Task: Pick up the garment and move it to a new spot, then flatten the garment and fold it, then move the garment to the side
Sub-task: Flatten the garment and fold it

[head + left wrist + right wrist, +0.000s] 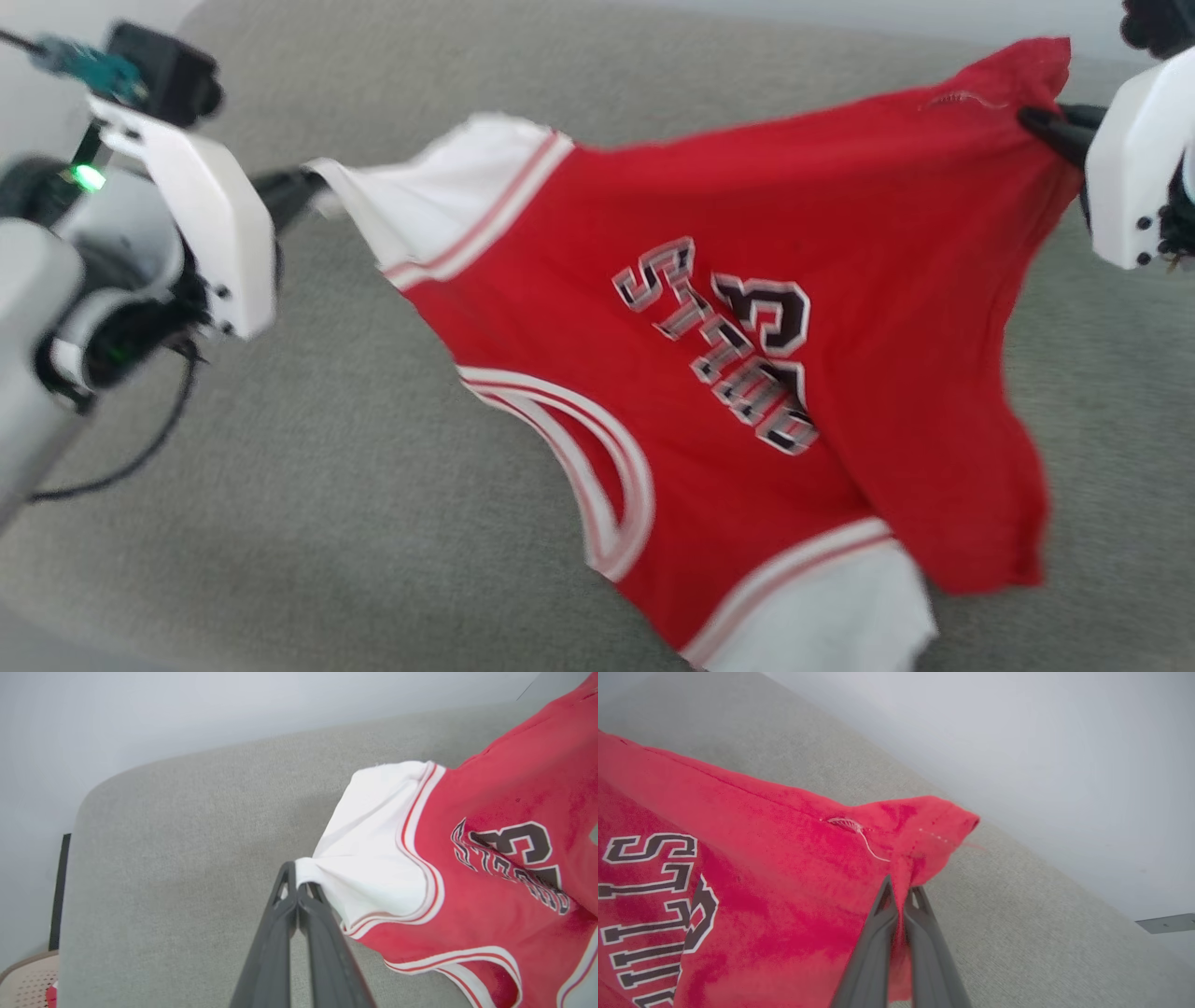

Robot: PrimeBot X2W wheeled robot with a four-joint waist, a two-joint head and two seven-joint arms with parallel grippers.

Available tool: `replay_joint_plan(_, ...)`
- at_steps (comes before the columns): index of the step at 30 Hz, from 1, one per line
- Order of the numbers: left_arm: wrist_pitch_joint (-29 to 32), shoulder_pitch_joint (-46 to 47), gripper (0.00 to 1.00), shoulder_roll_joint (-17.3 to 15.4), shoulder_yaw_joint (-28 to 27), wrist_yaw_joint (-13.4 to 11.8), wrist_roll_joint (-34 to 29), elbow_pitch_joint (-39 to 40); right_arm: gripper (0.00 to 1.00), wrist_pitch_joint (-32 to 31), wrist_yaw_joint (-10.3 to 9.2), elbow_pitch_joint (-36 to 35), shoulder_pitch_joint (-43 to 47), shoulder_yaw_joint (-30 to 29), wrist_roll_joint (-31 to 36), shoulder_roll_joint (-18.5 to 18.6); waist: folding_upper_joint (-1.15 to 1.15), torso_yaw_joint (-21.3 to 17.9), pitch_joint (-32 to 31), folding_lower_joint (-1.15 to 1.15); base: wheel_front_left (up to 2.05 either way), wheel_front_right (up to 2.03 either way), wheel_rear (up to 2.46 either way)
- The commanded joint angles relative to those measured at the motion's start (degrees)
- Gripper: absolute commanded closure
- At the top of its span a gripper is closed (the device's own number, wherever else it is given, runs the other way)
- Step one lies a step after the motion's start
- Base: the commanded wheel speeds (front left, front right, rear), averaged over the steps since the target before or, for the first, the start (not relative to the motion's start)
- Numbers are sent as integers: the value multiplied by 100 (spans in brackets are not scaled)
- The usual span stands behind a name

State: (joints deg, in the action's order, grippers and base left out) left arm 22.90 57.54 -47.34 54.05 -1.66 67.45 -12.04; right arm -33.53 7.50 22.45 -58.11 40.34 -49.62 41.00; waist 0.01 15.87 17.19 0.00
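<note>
Above the grey fabric surface (327, 485), the red T-shirt (794, 205) hangs stretched between the two arms, with its block print facing the head camera. The left end effector (296, 882) is clamped on the edge of one white sleeve (373, 849). The right end effector (901, 889) is pinched tight on a red hem corner (934, 821).

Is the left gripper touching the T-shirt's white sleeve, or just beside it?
Touching. The left wrist view shows the left gripper shut, with the white sleeve of the garment bunched and pinched between its fingertips.
</note>
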Motion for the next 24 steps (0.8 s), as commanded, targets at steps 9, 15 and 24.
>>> replay_joint_plan(9, 497, 955, 100, -72, -64, 200, -292, -444, 100, -184, -1, -805, 456, -950, 186, 98, -1, -717, -686, 0, 0, 0, 0)
replay_joint_plan(15, 461, 1474, 100, 124, -36, 346, -627, -801, 100, -436, -1, -1264, 608, -1684, 571, -110, -1, -922, -723, 0, 0, 0, 0)
replay_joint_plan(24, -984, 2726, 100, 841, -179, 514, -1617, -2037, 100, 224, -1, -509, -324, -2267, 1749, -1090, -1, -1181, 16, 0, 0, 0, 0)
